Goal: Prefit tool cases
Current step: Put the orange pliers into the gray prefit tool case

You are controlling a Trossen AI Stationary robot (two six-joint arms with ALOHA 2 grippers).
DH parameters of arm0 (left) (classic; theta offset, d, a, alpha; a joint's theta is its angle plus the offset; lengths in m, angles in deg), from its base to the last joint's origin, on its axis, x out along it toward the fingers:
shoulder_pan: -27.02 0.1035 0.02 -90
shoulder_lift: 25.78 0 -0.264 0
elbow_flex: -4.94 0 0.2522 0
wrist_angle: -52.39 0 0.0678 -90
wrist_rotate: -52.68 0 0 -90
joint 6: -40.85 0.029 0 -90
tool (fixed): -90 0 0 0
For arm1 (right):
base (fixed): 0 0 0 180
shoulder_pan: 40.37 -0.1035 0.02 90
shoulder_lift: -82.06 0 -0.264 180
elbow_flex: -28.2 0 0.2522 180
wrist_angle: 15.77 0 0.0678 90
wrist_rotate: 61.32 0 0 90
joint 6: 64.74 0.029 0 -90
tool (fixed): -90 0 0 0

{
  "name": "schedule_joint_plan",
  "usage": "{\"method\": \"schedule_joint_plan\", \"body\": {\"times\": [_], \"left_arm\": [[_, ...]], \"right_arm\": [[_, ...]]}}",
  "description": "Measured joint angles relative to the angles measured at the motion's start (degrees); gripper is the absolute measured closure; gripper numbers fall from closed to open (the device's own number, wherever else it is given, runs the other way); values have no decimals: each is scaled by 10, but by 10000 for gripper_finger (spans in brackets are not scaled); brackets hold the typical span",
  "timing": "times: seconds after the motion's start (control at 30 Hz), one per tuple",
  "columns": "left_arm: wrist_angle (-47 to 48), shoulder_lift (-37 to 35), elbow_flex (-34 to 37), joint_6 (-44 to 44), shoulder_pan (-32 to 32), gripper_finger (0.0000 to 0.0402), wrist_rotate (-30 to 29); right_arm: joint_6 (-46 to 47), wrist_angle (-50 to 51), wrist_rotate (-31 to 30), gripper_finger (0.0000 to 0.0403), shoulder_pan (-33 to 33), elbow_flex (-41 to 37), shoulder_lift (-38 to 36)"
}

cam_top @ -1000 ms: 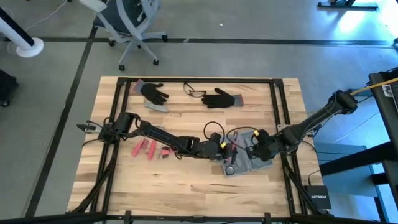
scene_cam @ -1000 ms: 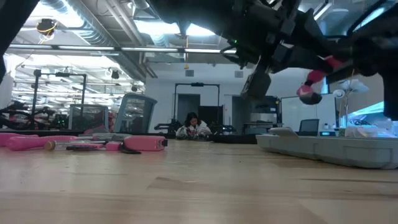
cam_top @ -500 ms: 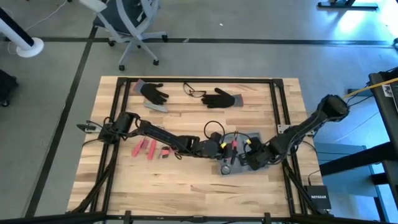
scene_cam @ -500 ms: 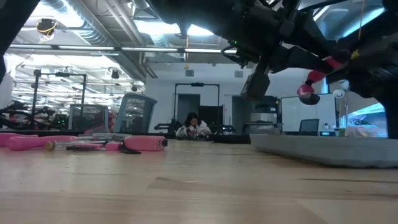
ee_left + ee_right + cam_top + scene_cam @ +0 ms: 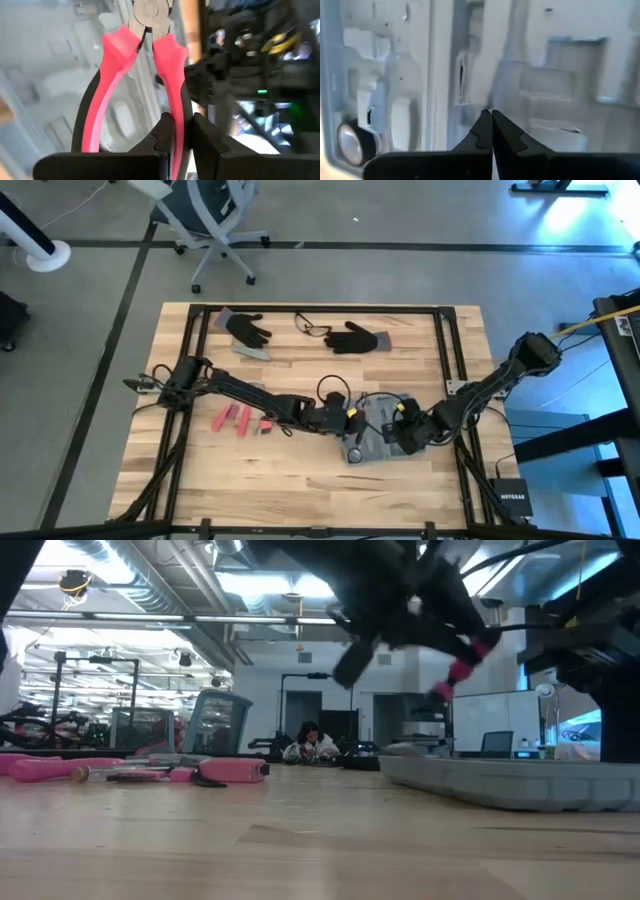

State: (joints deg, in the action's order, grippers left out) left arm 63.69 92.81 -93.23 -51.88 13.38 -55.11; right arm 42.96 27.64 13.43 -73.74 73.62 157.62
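Observation:
The grey-blue tool case (image 5: pixel 380 435) lies open and flat on the table right of centre; it also shows in the low view (image 5: pixel 500 780). A black roll (image 5: pixel 350 142) sits in one of its slots. My left gripper (image 5: pixel 347 420) is above the case's left end, shut on red-handled pliers (image 5: pixel 165 65), which show raised in the low view (image 5: pixel 458 665). My right gripper (image 5: pixel 400 432) is shut, its fingertips (image 5: pixel 492 131) down on the case's moulded inside (image 5: pixel 560 75). My left gripper pinches one handle of the pliers (image 5: pixel 177 112) between its two fingers, partway along it. The other handle (image 5: pixel 97 100) stands free beside the fingers. The pliers point away along the fingers, head (image 5: pixel 150 10) foremost, lifted clear above the case. My right gripper presses its shut fingertips on the case's moulded inner face (image 5: pixel 485 107), slanting down from the table's right side. The case lies flat on the table.
Two black gloves (image 5: pixel 248 330) (image 5: pixel 352 337) and a pair of glasses (image 5: pixel 312 328) lie at the far side. Loose red-handled tools (image 5: pixel 240 420) lie left of centre. A black frame (image 5: pixel 450 360) runs around the tabletop. A person (image 5: pixel 308 743) sits far behind.
My right gripper has moved toward the table's near and left edges, and the case has slid a little to the left with it. My left gripper has drawn back slightly to the left and tipped the pliers, which stay clear of the case.

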Motion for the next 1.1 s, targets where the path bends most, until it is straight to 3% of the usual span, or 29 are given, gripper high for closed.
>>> {"method": "schedule_joint_plan", "body": {"times": [0.23, 0.47, 0.8, 1.1], "left_arm": [[-54, 7, 5, -116, -41, 367, -88], [-61, 8, 5, -121, -64, 367, -169], [-23, 8, 5, -146, -94, 367, -171], [-25, 9, 5, -118, -93, 367, -155]], "right_arm": [[17, 45, -12, 403, 0, 0, -21], [-14, -15, 18, 403, -30, 2, -17], [91, -17, -2, 403, -95, 19, -10], [130, -46, -9, 403, -94, 39, 65]]}}
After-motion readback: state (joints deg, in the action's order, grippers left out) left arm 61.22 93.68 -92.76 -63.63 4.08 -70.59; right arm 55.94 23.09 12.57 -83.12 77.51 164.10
